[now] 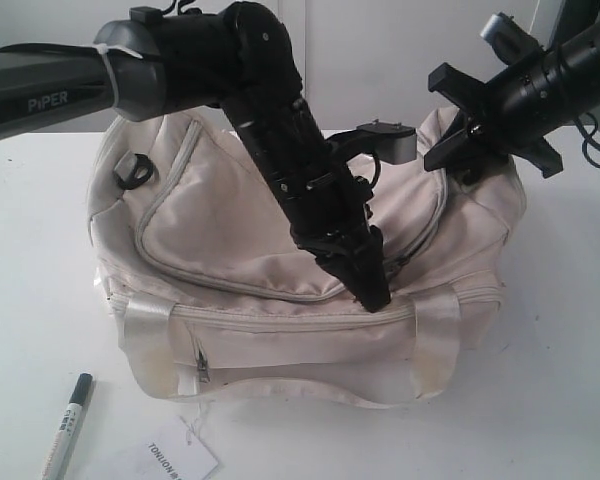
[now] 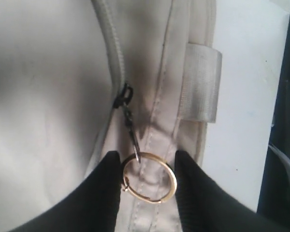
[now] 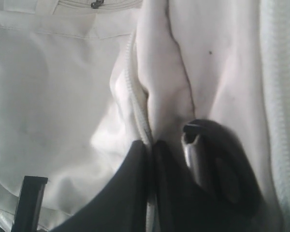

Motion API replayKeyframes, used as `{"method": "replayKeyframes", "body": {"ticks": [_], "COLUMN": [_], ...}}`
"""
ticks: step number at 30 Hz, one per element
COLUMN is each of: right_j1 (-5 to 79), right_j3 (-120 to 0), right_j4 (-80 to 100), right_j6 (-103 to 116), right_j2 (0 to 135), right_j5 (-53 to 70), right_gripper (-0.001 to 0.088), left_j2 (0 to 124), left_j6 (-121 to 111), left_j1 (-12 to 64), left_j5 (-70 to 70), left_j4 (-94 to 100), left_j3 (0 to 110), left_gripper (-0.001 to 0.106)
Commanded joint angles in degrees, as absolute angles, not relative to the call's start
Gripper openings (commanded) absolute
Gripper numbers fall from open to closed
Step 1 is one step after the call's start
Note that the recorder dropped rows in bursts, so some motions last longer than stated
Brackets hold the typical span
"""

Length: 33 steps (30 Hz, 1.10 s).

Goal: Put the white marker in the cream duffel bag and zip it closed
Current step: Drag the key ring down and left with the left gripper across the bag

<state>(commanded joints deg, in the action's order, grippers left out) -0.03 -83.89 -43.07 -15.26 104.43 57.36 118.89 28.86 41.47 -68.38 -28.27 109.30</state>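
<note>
Left wrist view: left gripper spread around gold ring pull; right gripper pinching cream duffel bag.

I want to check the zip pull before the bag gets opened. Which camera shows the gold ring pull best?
The left wrist view: the gold ring pull sits large and sharp between the left gripper fingers. In the exterior view that arm hides it; the right wrist view shows the cream duffel bag but not the ring.

"PIPER" stands in pale letters on the left arm. The paper tag carries dark print, partly cut off. The white marker bears print too small to read.
</note>
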Motion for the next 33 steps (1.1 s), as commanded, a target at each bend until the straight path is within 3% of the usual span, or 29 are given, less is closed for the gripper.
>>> {"method": "replayKeyframes", "body": {"ticks": [33], "right_j1": [-0.03], "right_j3": [-83.89], "right_j4": [-41.59], "right_j6": [-15.01], "right_j2": [104.43], "right_j5": [56.94], "right_gripper": [0.0000], "left_j2": [116.36], "left_j6": [23.77], "left_j1": [41.47], "left_j5": [-69.96], "left_j4": [-14.64], "left_j3": [109.30], "left_gripper": [0.000]}}
